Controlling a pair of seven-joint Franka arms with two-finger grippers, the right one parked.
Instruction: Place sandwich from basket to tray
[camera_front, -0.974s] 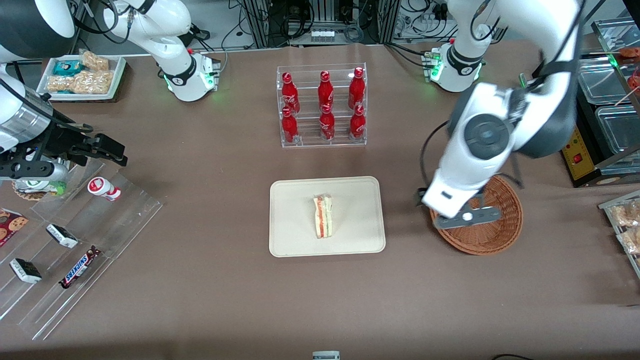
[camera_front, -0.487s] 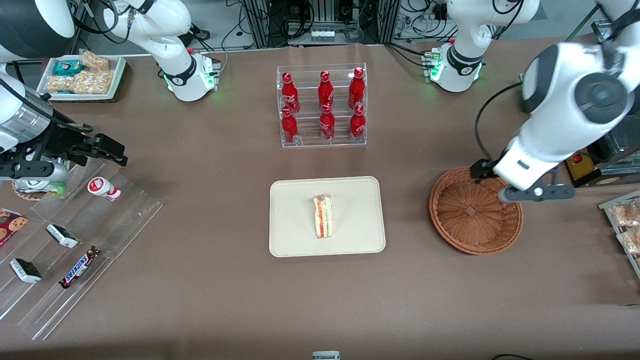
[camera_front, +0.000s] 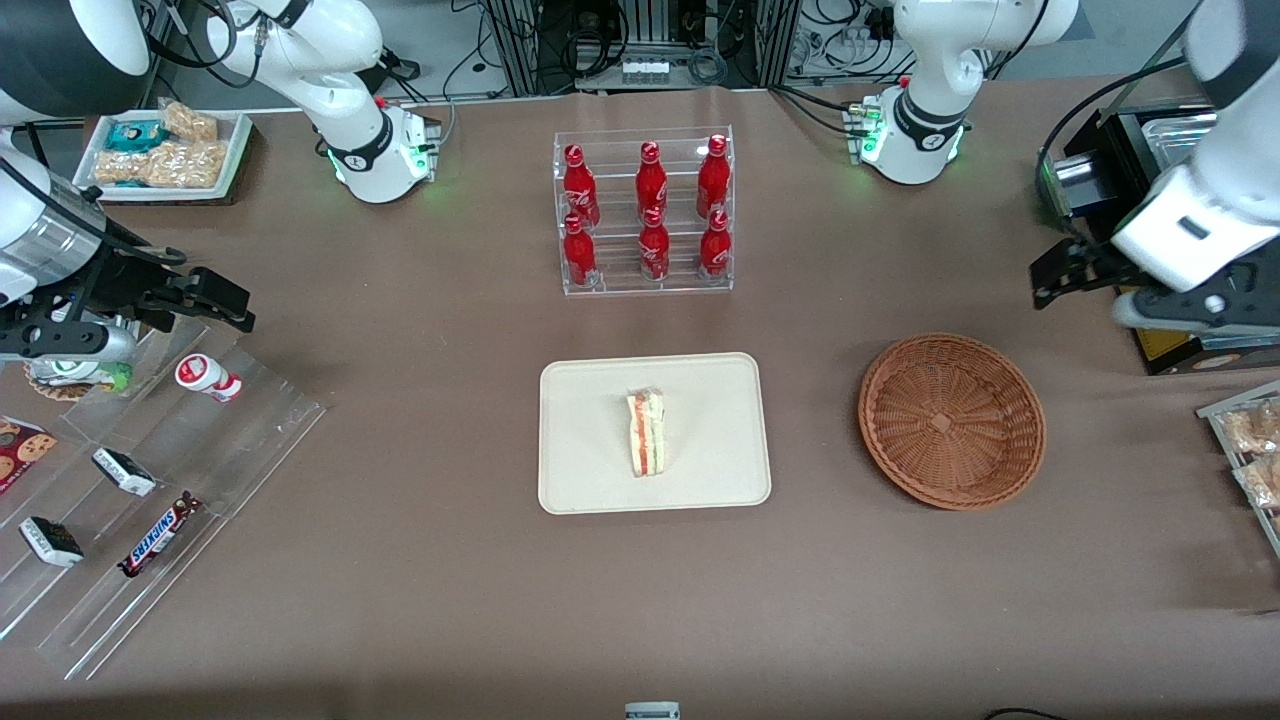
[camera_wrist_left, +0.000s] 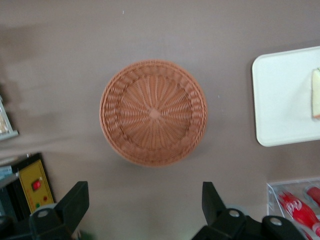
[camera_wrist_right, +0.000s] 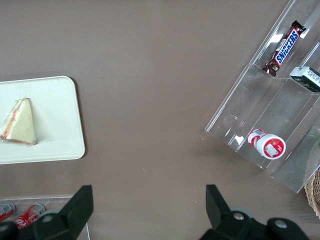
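The sandwich, a pale wedge with an orange-red layer, lies on the cream tray in the middle of the table. The tray and sandwich also show in the right wrist view. The round wicker basket stands beside the tray toward the working arm's end and holds nothing. My left gripper hangs high above the table edge, farther from the front camera than the basket and off to its side. In the left wrist view the gripper is open and empty, above the basket, the tray and the sandwich edge.
A clear rack of red bottles stands farther back than the tray. A stepped acrylic rack with snack bars and a white tray of snack packets lie toward the parked arm's end. A black box with a yellow panel sits under my gripper.
My left gripper has risen from over the basket and swung away toward the working arm's end, farther from the front camera. The sandwich has stayed on the tray.
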